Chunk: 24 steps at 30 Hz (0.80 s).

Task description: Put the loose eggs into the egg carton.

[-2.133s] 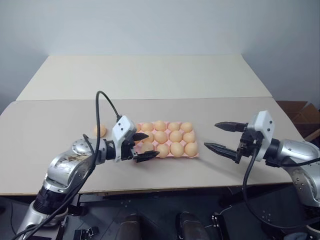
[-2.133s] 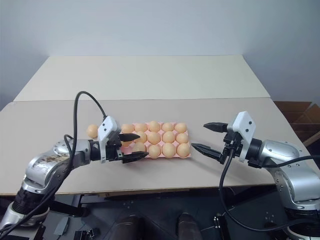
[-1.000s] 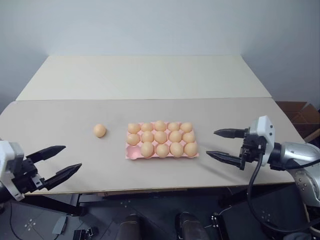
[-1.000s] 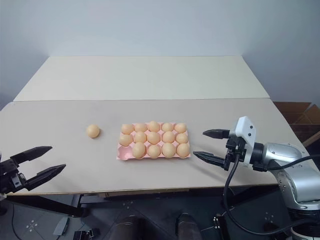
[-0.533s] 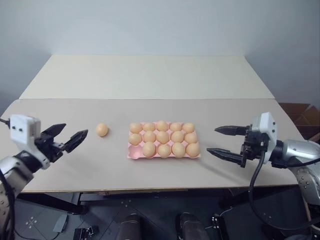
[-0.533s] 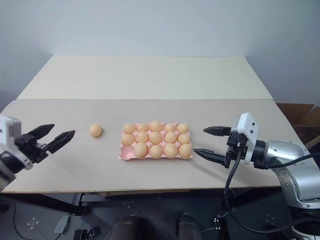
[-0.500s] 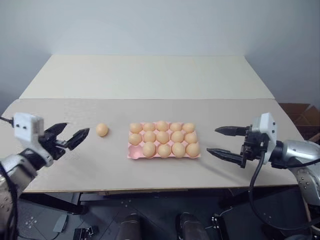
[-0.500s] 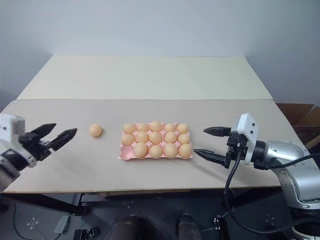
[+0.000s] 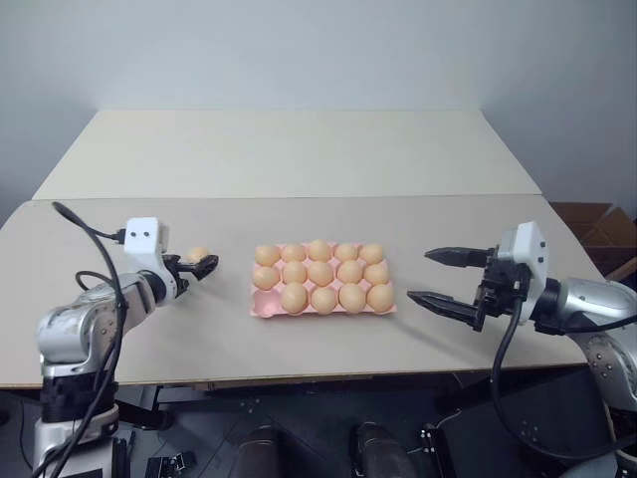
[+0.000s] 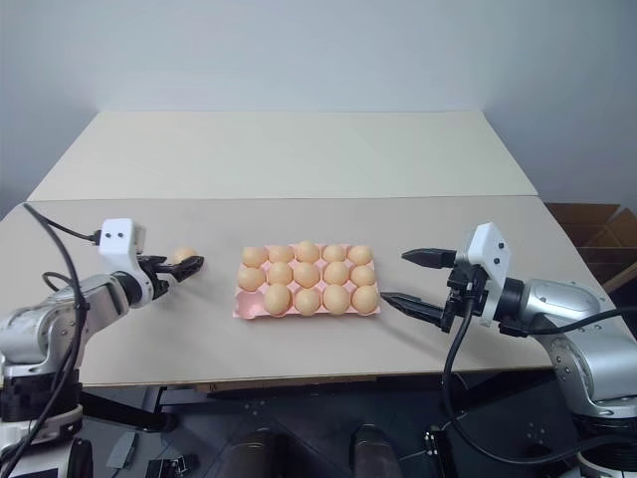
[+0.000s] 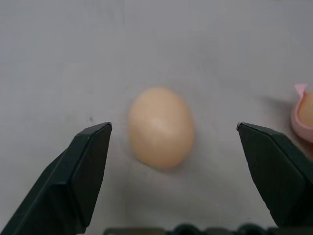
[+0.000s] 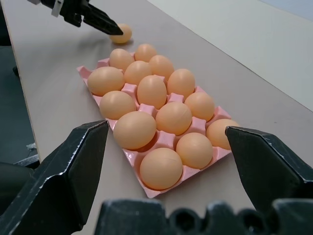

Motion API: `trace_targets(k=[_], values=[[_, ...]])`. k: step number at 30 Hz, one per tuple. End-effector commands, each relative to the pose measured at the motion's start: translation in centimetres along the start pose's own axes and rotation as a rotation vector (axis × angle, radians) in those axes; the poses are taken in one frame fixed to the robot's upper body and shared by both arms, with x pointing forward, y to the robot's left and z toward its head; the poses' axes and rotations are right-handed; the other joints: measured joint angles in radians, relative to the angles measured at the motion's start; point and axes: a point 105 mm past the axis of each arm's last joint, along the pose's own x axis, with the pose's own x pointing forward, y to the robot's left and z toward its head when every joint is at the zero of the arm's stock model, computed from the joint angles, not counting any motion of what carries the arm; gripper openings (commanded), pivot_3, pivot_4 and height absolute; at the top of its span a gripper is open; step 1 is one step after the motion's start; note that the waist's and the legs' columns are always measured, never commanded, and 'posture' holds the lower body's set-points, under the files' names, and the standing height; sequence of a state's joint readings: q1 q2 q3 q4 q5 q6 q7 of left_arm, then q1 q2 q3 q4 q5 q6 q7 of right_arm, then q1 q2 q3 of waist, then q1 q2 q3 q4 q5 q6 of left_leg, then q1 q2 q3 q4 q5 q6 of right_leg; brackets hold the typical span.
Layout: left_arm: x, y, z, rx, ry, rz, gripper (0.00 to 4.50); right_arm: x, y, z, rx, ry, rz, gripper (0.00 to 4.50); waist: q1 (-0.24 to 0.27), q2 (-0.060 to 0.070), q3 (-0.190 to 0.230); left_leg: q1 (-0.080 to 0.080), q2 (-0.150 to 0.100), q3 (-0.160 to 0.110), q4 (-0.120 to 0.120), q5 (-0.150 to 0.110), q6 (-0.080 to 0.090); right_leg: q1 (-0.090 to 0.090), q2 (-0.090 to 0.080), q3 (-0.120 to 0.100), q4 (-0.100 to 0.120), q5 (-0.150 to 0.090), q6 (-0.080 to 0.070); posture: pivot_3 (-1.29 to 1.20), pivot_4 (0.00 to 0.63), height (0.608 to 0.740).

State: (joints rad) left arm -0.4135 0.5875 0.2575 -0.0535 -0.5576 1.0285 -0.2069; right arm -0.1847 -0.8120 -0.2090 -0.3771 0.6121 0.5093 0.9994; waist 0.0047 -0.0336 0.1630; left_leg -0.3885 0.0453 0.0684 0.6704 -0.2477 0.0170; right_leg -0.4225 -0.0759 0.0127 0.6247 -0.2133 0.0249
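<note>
egg carton [image 9: 261,309]: sitting mid-counter [image 9: 299,159], fourteen eggs in its cups, one cup on the left side empty | loose egg [image 11: 160,128]: lying on counter left of carton | left pincer [image 9: 198,267]: standing open around it, not touching | right pincer [image 9: 439,276]: hovering open right of carton.

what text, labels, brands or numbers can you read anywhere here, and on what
None: no readable word, number, brand or sign stands on anything.
The egg carton is plain pink, unprinted.
The loose egg and the eggs in the carton carry no stamp.
The table is bare of markings.
The left gripper and right gripper show no lettering.
</note>
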Motion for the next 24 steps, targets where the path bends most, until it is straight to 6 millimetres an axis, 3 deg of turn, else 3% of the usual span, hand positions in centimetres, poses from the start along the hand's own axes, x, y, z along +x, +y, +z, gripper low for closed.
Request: trace_targets(k=[1,10,16,20,24], values=[[0.7,0.1,0.8,0.024,-0.012,0.009,4.29,0.0,0.3,1.3,-0.048,-0.041,0.009,4.5,0.001,0.0,0.0,0.0,0.0,0.0,0.0,0.0,0.0,0.0,0.0,0.0,0.0,0.0,0.0,0.0,0.15,0.74],[1.8,-0.8,2.1,0.064,-0.056,-0.044,1.69,0.1,0.3,1.2,-0.043,-0.048,-0.007,4.5,0.003,0.0,0.0,-0.001,0.0,0.0,0.0,0.0,0.0,0.0,-0.001,0.0,0.0,0.0,0.001,0.0,0.15,0.74],[-0.2,-1.2,3.0,0.2,-0.108,-0.089,1.69,-0.1,0.4,1.2,-0.041,-0.047,-0.019,4.5,-0.002,0.0,0.0,-0.001,0.0,0.0,0.0,0.0,0.0,0.0,0.0,0.0,0.0,0.0,0.001,0.0,0.15,0.74],[-3.5,-5.0,3.6,0.314,-0.181,-0.368,1.69,-0.2,0.4,1.1,-0.042,-0.041,-0.027,4.5,-0.006,0.0,0.0,-0.001,0.0,0.0,0.0,0.0,0.0,-0.001,-0.001,0.0,-0.001,0.0,0.001,0.0,0.15,0.74],[-5.5,-8.5,2.3,0.375,-0.132,-0.604,1.69,-0.1,0.5,1.1,-0.043,-0.041,-0.03,4.5,0.002,0.0,0.0,-0.001,0.0,0.0,0.0,0.0,0.0,-0.001,-0.001,0.0,-0.001,0.0,0.001,0.0,0.15,0.74]])
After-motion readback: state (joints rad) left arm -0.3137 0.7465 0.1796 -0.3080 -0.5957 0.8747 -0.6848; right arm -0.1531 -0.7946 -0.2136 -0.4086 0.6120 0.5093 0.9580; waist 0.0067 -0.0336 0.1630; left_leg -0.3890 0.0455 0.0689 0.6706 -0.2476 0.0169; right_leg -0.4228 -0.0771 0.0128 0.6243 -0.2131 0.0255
